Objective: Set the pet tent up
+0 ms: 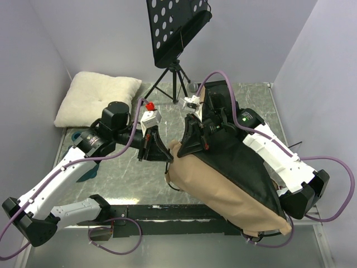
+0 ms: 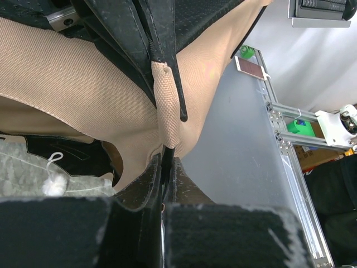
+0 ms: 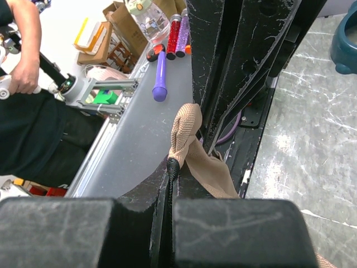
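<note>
The pet tent (image 1: 223,184) is a tan-brown fabric mass with black lining, half collapsed over the table's right front, under the right arm. My left gripper (image 1: 165,157) is shut at the tent's left corner. In the left wrist view my left gripper (image 2: 167,163) pinches a thin black pole just below a tan sleeve (image 2: 167,106). My right gripper (image 1: 194,144) is at the tent's left corner too. In the right wrist view my right gripper (image 3: 173,167) is shut on a black pole tip (image 3: 172,163) next to a tan fabric loop (image 3: 184,125).
A cream pillow (image 1: 97,97) lies at the back left of the marble table (image 1: 128,173). A black perforated stand on a tripod (image 1: 175,33) rises at the back centre. A blue bowl (image 3: 346,39) sits on the table, and purple pens (image 3: 160,75) lie on a grey ledge.
</note>
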You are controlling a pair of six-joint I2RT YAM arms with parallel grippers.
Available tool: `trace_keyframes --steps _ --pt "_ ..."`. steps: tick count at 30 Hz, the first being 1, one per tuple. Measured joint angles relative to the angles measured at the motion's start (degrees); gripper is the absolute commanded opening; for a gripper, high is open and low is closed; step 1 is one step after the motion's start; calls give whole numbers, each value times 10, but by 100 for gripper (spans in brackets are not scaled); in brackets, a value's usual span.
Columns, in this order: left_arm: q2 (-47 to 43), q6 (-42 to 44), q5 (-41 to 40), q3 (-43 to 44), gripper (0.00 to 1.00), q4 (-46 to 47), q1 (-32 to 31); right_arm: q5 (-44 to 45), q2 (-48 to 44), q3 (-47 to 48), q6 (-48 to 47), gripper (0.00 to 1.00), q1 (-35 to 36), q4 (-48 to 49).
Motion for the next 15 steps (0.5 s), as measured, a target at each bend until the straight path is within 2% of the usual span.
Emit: trace_keyframes --steps 15 --pt "22 7 2 37 1 -19 -2 21 0 3 -43 0 11 -48"
